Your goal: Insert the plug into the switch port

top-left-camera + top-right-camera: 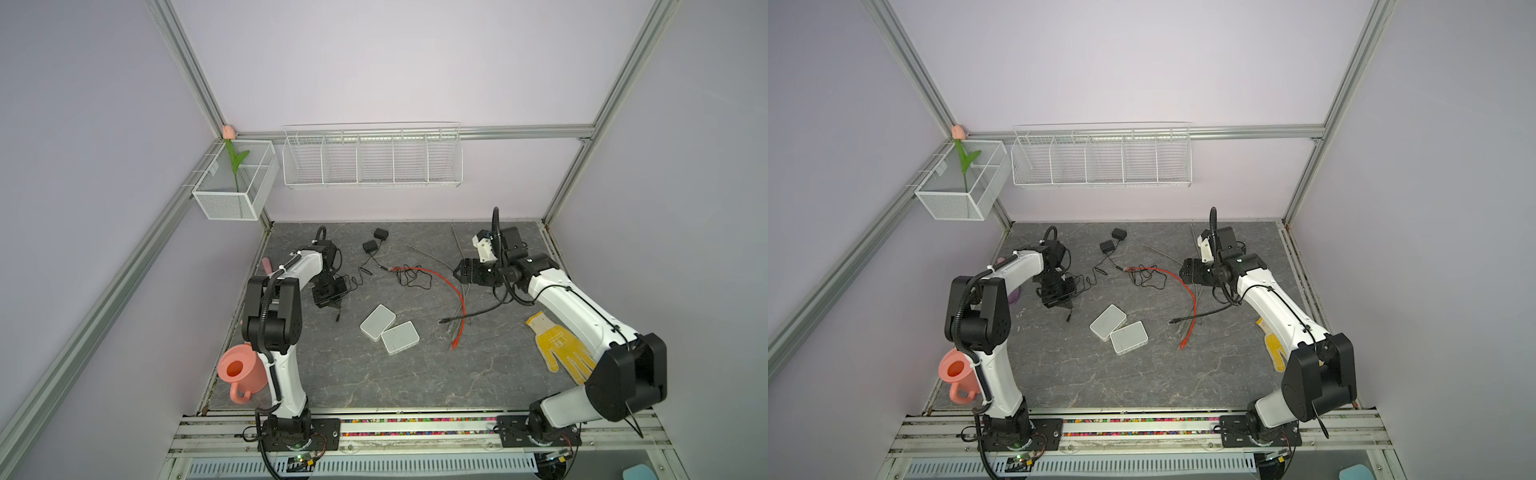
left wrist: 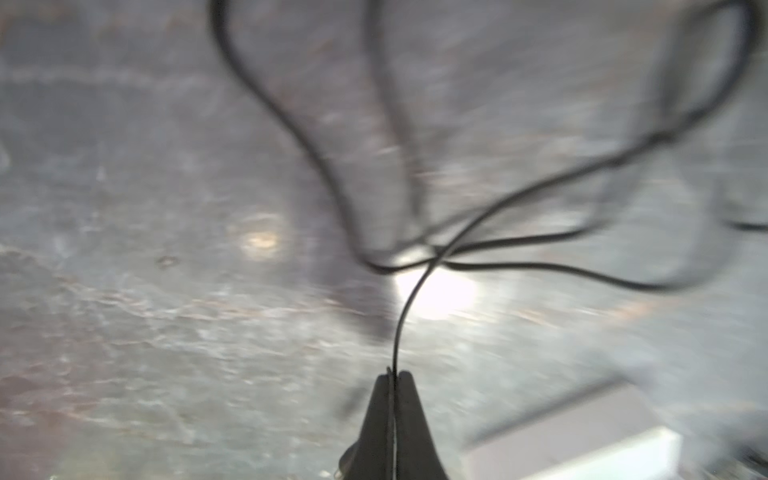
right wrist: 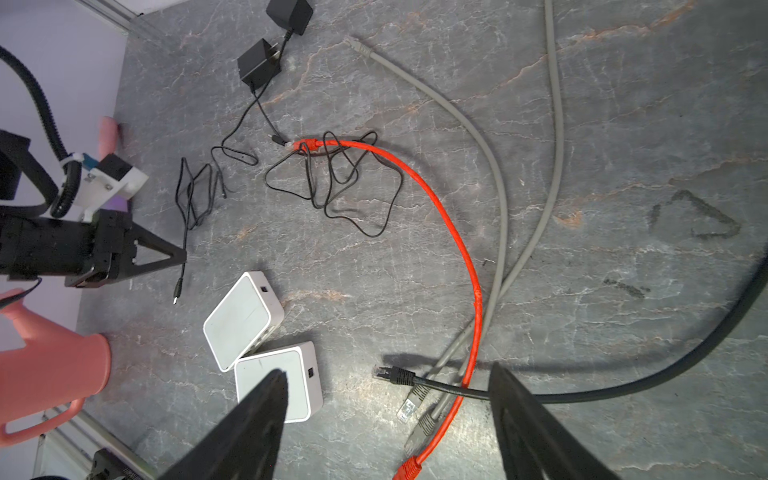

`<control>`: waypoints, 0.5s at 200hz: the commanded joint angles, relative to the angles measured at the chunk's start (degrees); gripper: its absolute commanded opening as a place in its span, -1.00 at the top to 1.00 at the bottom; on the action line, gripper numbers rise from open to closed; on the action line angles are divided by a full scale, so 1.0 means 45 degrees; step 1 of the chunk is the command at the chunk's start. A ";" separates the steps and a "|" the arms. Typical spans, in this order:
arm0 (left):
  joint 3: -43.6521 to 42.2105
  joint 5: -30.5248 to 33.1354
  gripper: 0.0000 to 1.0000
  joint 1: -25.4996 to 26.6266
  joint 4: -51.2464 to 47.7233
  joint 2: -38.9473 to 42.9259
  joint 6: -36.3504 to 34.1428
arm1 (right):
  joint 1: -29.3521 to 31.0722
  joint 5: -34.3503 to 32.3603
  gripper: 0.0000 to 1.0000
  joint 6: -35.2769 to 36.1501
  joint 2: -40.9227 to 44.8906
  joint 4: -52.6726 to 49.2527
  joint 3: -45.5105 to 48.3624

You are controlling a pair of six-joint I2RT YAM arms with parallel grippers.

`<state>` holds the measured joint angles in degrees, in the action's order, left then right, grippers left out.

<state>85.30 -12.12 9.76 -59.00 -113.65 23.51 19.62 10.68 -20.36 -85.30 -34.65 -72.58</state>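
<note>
Left gripper (image 2: 392, 380) is pinched tight on the thin cord (image 2: 409, 299), a little up from the plug (image 1: 338, 318), left of centre in a top view. Switches (image 1: 377, 322) lie mid-frame, just right of it. Right gripper (image 3: 387, 370) gapes wide, empty.

Risk: the plug dangles free, so it may swing or twist and miss the port (image 3: 263, 289). The cord may also slip in the grip.

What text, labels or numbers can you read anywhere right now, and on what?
No readable text in any view.
Print on the yellow glove: dark, too small to read.
The tag on the mesh basket: too small to read.
The white switches: no print visible.
The dark triangular mark on the tabletop: no letters.
</note>
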 commanded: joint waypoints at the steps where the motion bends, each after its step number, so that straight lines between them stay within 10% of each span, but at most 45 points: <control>1: 0.1383 -0.1892 1.00 0.0038 -0.0819 0.0681 0.0011 | 0.0055 0.1526 -0.63 0.0219 -0.0198 0.0569 -0.0449; 100: 0.1582 -0.5265 1.00 0.0853 0.0975 0.1750 0.1422 | 0.2166 0.7665 -0.52 -0.0099 -0.4268 0.1430 -0.3383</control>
<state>92.36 -32.05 12.58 -56.25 -107.90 27.42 25.69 36.75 -20.99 -99.81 -28.40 -82.63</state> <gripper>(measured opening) 0.047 0.798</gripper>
